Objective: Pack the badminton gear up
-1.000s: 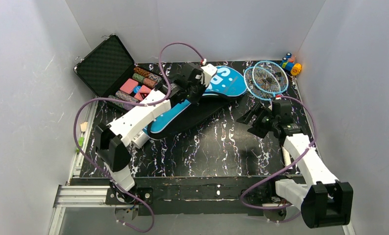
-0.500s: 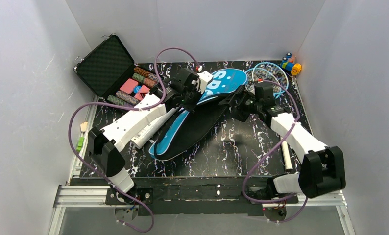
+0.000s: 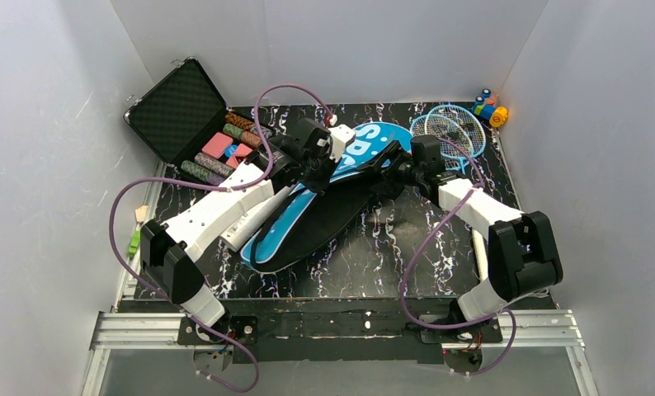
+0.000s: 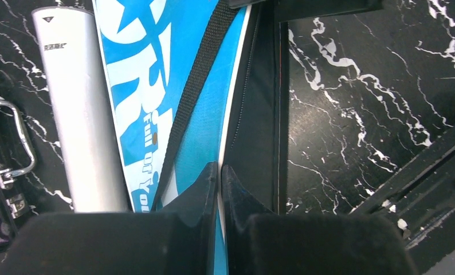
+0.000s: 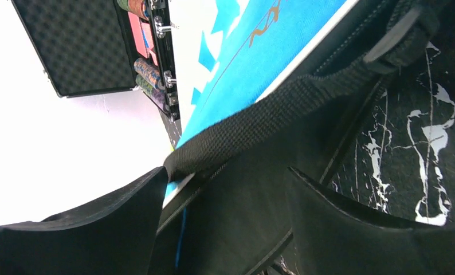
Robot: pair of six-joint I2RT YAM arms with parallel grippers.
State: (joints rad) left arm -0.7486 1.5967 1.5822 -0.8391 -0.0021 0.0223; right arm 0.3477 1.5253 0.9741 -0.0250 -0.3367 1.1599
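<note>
Our left end effector (image 4: 219, 172) is pressed together on the white-piped edge of the blue racket bag (image 4: 205, 143), pinching the top flap. The white tube (image 4: 79, 109) lies just off to one side of it, right along the bag. The black strap (image 4: 197, 86) runs up the flap straight ahead of the fingertips.

Our right end effector (image 5: 226, 175) is spread wide at the bag's open side, with the strap crossing the gap between its fingers and nothing pinched. The two blue rackets (image 3: 448, 132) overlap on the tabletop (image 3: 374, 247) close behind that wrist. The open chip case (image 3: 184, 115) sits out beyond the left end effector.
</note>
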